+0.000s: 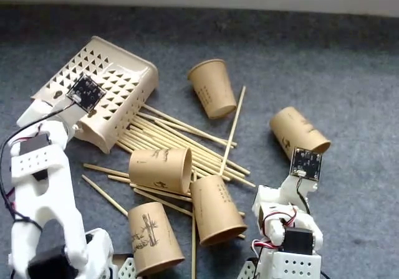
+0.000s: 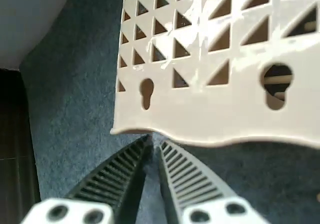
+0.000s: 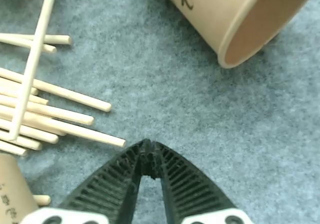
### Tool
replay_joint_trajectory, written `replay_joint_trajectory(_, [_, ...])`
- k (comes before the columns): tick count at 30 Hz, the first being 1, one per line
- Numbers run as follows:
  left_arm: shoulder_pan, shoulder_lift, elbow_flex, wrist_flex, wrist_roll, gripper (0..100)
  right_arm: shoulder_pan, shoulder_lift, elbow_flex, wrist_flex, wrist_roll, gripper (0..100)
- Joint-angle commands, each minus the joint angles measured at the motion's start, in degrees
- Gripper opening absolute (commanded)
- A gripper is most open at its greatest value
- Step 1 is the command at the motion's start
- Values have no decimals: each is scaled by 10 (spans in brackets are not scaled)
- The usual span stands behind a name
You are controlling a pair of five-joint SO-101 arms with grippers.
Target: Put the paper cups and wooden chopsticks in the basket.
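Grey cloth: covers the table under everything
Basket: beige plastic with triangle cut-outs, tipped on its side at the far left, mouth facing the left arm
Chopsticks: a loose fan lying from the basket's side wall across the cloth toward the right arm, with a few strays nearer the arms
Single stick: lies crosswise over the fan
Far cup: on its side beyond the fan, just beside the single stick's far end
Right cup: on its side, apart from the sticks, open mouth turned toward the right arm
Middle cup: on its side on top of the chopsticks
Front cup: on its side, close beside the middle cup, also over sticks
Near cup: on its side between the two arm bases
Left gripper: jaws drawn together with a sliver between, holding nothing, tips right at the basket's solid edge; whether they touch it I cannot tell
Right gripper: jaws closed tip to tip, empty, over bare cloth between the chopstick ends and the right cup
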Motion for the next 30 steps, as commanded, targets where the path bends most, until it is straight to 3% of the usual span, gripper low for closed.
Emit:
replay_joint_trajectory(1, [42, -101, -28, 94, 40, 6, 5, -3, 65, 6, -4, 5])
replay_joint_trajectory(4, [72, -161, -45, 156, 76, 6, 5, -3, 65, 6, -4, 5])
replay_joint_trajectory(11, [97, -188, -77, 256, 65, 18, 5, -3, 65, 6, -4, 5])
replay_joint_trajectory(17, [50, -190, -73, 318, -13, 218, 5, -3, 65, 6, -4, 5])
replay_joint_trajectory(25, [41, -189, -18, 303, -102, 213, 5, -3, 65, 6, -4, 5])
replay_joint_trajectory(30, [44, -189, 48, 167, -83, 213, 5, -3, 65, 6, -4, 5])
